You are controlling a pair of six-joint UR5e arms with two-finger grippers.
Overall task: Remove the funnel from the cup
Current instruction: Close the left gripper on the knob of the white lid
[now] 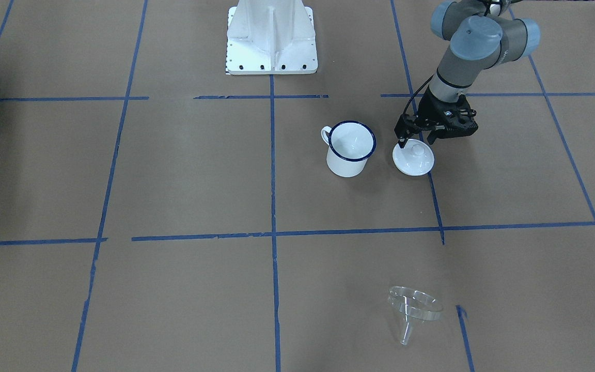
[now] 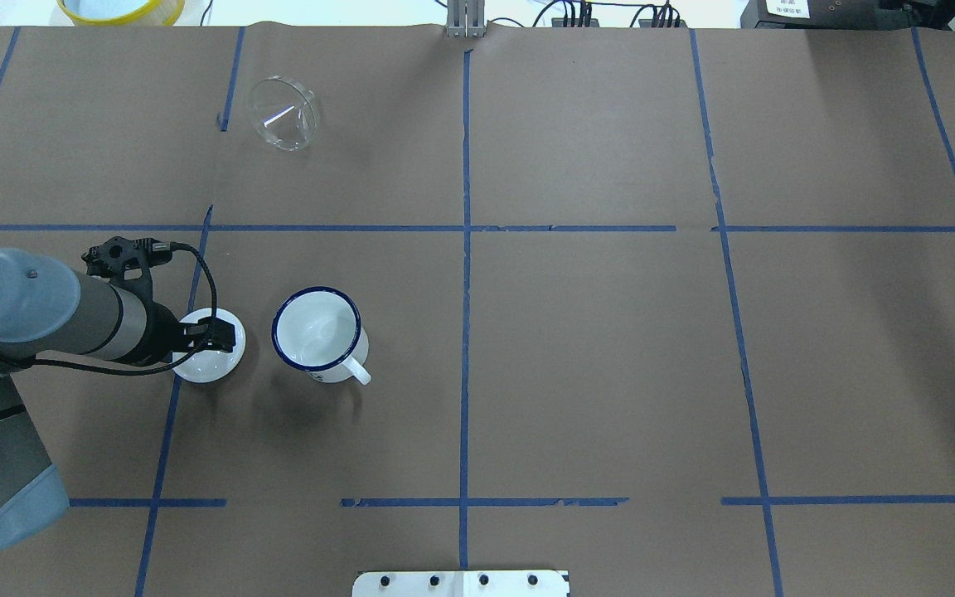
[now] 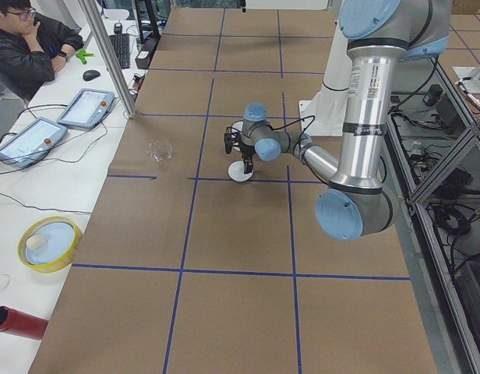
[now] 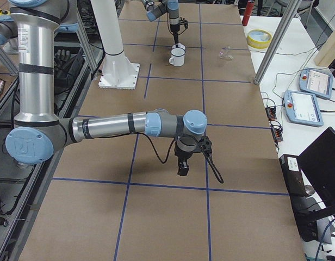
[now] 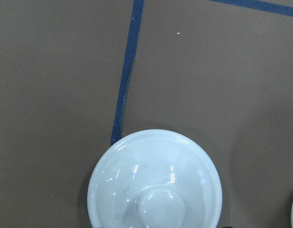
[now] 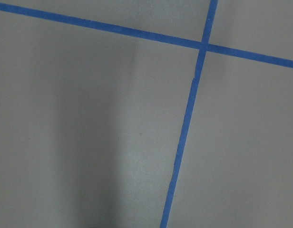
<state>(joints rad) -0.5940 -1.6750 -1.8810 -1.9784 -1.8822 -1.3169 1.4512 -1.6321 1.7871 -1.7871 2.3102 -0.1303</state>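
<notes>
The clear funnel [image 1: 413,310] lies on its side on the brown table, far from the cup and near the operators' edge; it also shows in the overhead view [image 2: 283,112]. The white enamel cup [image 1: 350,149] with a dark blue rim stands upright and empty [image 2: 317,332]. My left gripper [image 1: 416,139] hangs open just over a white domed lid [image 1: 413,159] beside the cup, fingers either side of its knob; the lid shows low in the left wrist view [image 5: 154,185]. My right gripper [image 4: 182,168] shows only in the right side view, low over bare table; I cannot tell its state.
The white robot base plate [image 1: 271,41] stands at the robot's side of the table. A yellow bowl [image 3: 47,243], a red cylinder [image 3: 18,322] and tablets sit on the side bench, where an operator [image 3: 30,39] is seated. Blue tape lines cross the table.
</notes>
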